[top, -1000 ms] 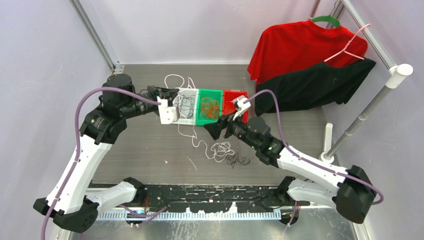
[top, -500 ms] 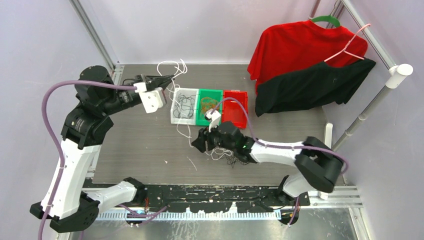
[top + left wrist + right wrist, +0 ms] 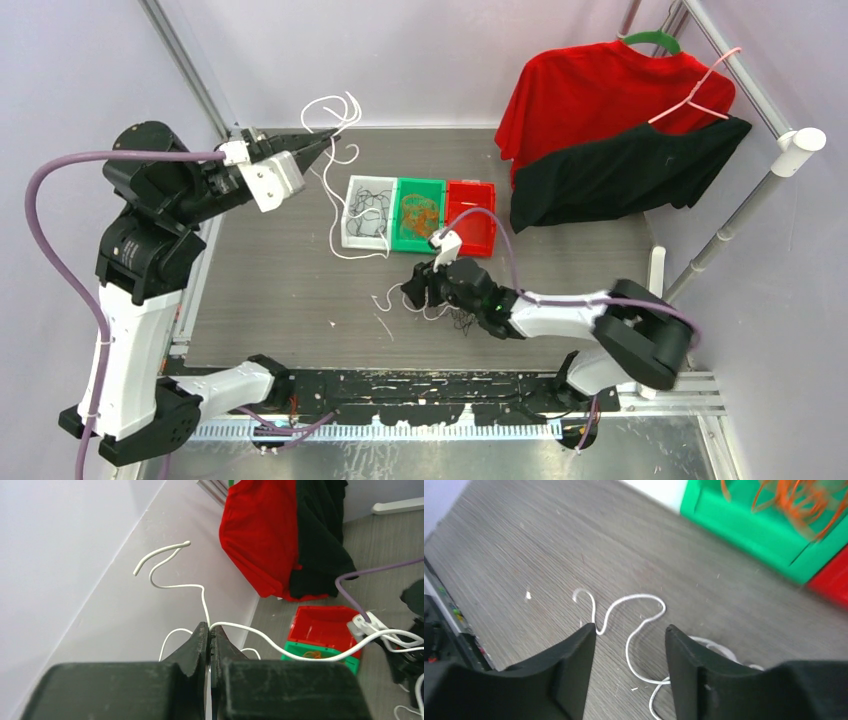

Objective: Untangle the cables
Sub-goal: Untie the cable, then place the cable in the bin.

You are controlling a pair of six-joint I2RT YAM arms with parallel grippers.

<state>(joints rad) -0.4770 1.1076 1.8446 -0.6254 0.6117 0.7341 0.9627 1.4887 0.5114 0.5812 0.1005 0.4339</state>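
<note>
Cables (image 3: 455, 318) are heaped lower centre on the counter (image 3: 270, 290); one white strand (image 3: 180, 586) is pinched upper left by the left gripper (image 3: 210, 632). Right gripper (image 3: 630, 635) is spread over the heap: unpinned, the knot could be yanked tighter.

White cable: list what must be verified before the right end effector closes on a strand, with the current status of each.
1. Left end effector pinching the white cable: ok, jaws shut on it.
2. Right end effector open: ok, jaws apart.
3. Strand lined up in its gap: ok, a white loop on the table shows between the jaws in the right wrist view.
4. That loop belongs to the held cable: cannot tell.
5. Only one strand in the gap: cannot tell.
6. Green bin clear of the right end effector: ok, apart.
</note>
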